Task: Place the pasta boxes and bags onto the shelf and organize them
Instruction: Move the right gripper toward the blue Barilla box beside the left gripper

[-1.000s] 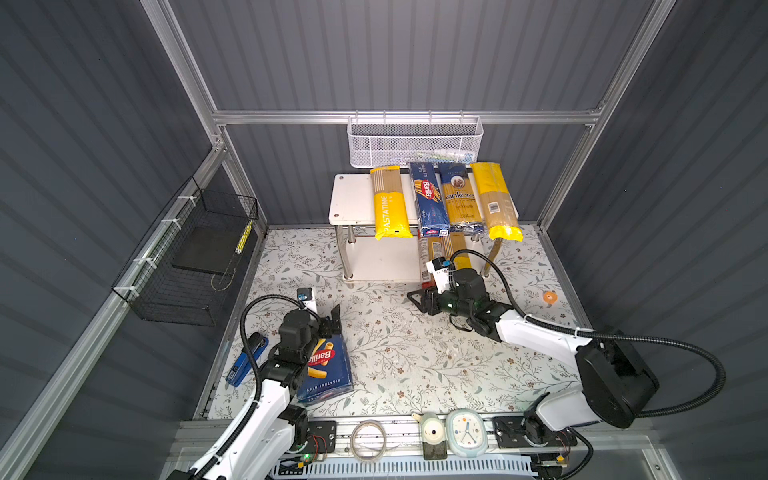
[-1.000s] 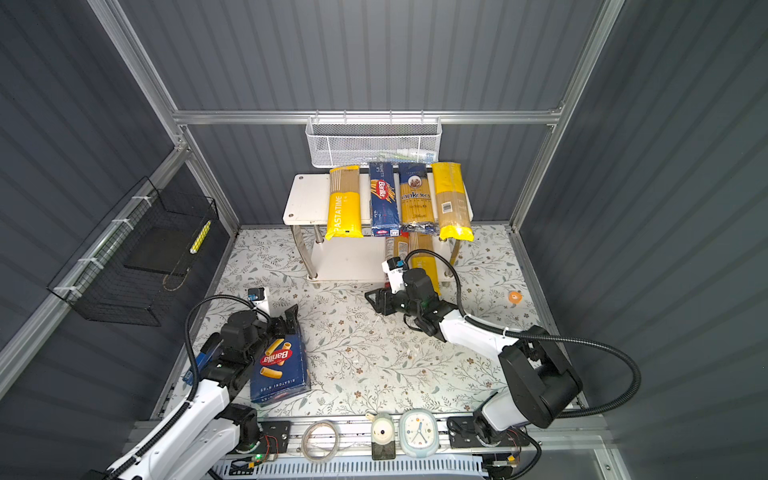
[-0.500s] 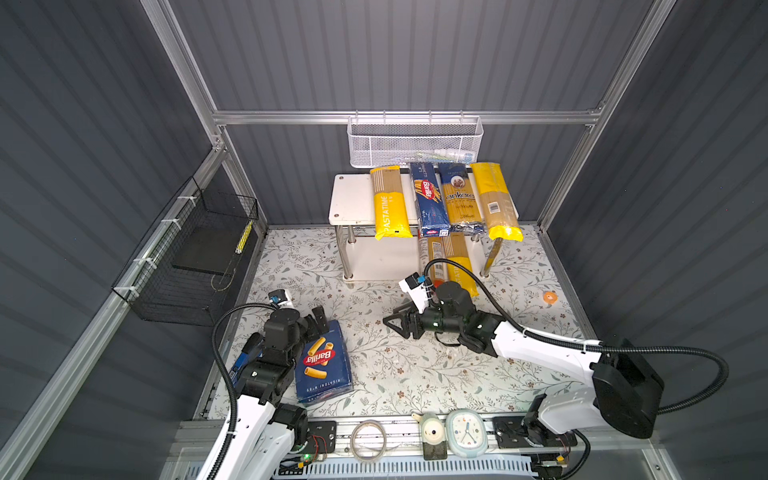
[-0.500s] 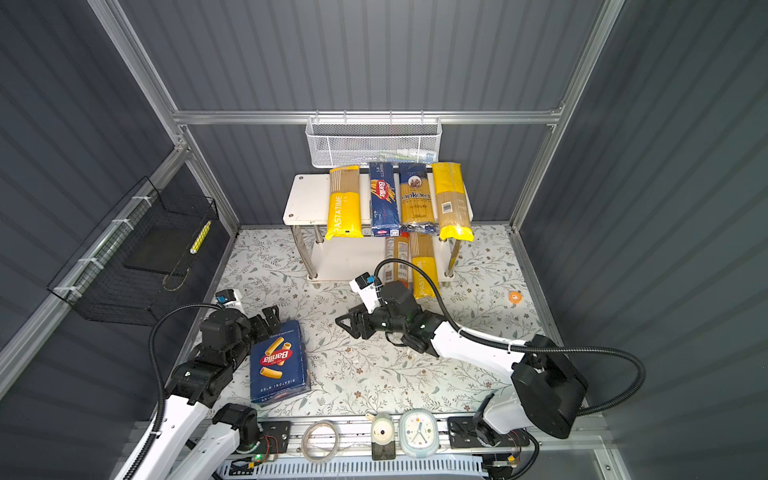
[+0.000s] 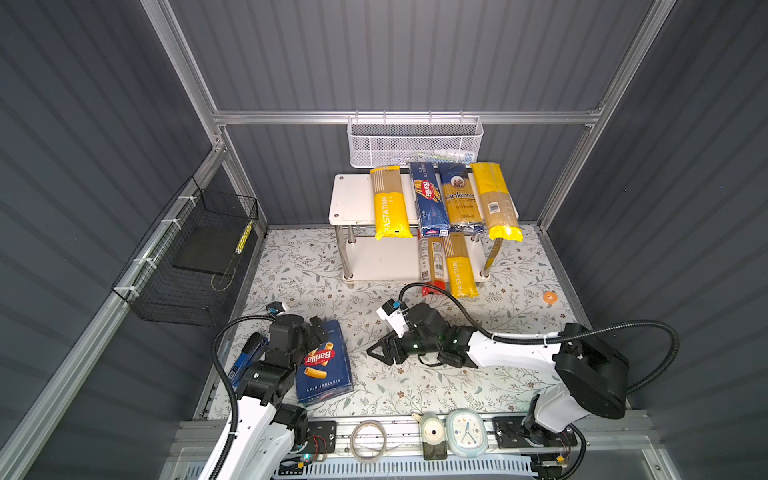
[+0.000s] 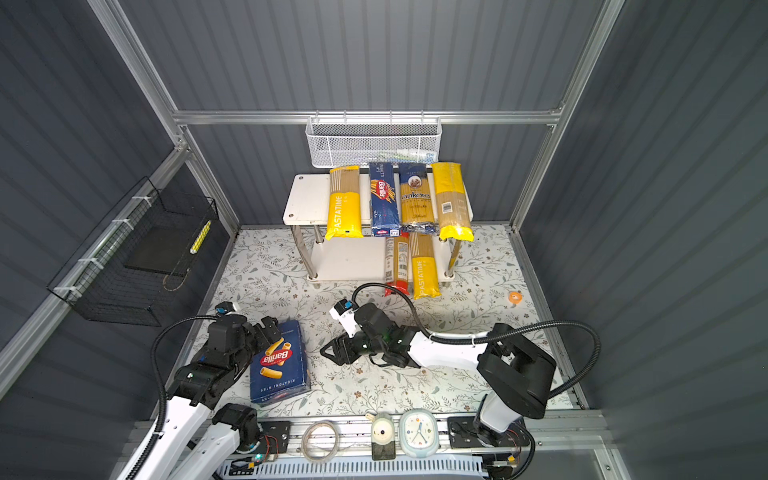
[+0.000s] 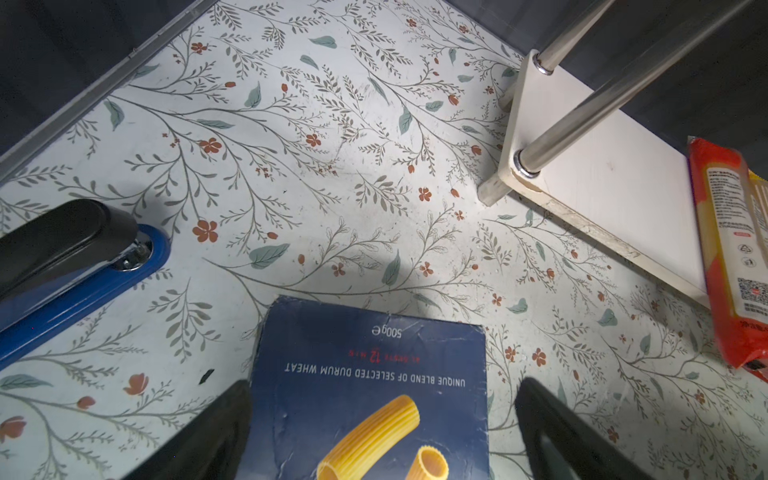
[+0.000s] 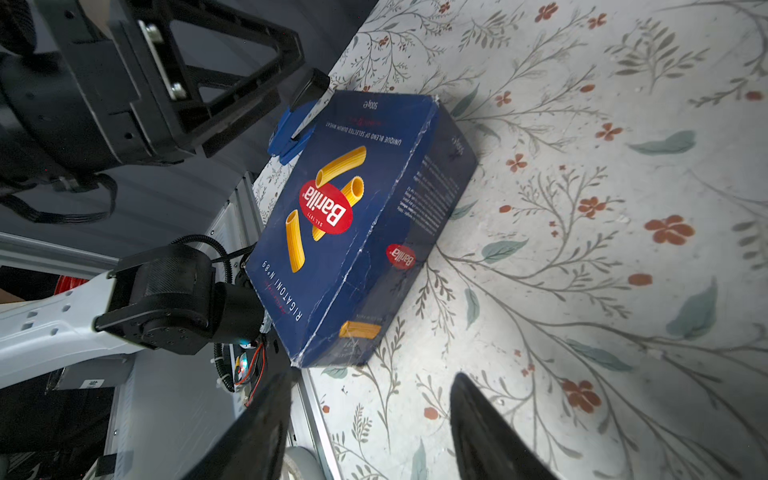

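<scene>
Rigatoni box: matt cardboard, edges creased, worn white. Shelf boards: smooth white, matt, chipped edge; legs: polished chrome. Red-ended bag: glossy plastic film. Counter: matt floral print, scuffed. Stapler: glossy blue base.

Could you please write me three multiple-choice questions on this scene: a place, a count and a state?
1. Where is the rigatoni box? A) top tier of the shelf B) on the table, by the left gripper C) lower tier of the shelf
2. How many pasta packs lie on the top tier? A) two B) six C) four
3. The right gripper is: A) open, empty B) shut on a bag C) shut on the box
1 B, it lies flat on the floral table; 2 C, a PASTATIME bag, spaghetti box, ankara bag and barcode-labelled bag lie side by side; 3 A, its fingers stand apart, nothing between.
</scene>
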Motion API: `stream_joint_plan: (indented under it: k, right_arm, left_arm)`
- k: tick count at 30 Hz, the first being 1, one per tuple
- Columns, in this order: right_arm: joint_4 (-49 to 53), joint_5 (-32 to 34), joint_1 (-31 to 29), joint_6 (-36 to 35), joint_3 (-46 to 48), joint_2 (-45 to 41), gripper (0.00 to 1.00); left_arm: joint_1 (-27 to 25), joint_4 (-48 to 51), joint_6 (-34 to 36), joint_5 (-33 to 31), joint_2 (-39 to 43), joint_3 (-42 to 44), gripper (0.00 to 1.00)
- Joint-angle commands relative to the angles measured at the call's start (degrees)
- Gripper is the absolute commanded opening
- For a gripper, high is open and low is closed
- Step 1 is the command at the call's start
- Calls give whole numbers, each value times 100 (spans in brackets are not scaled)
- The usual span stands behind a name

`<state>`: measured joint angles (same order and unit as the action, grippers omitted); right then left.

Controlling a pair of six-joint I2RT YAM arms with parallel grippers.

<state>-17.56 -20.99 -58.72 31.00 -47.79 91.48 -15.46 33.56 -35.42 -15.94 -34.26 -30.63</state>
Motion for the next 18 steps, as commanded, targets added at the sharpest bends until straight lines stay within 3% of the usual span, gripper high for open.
stream_joint_plan:
  k: [1,8,18]
  right_arm:
    - [-228,35,-77,155,-275,228,63]
    - [-275,-97,-131,206,-893,916,63]
    - [-342,-324,-117,85,-1552,1687,64]
  left_arm:
    - [-30,159,-256,-230,-216,125,100]
    - [-27,21,-476,-610,-404,253,100]
    - [8,-514,-463,-338,-937,513,100]
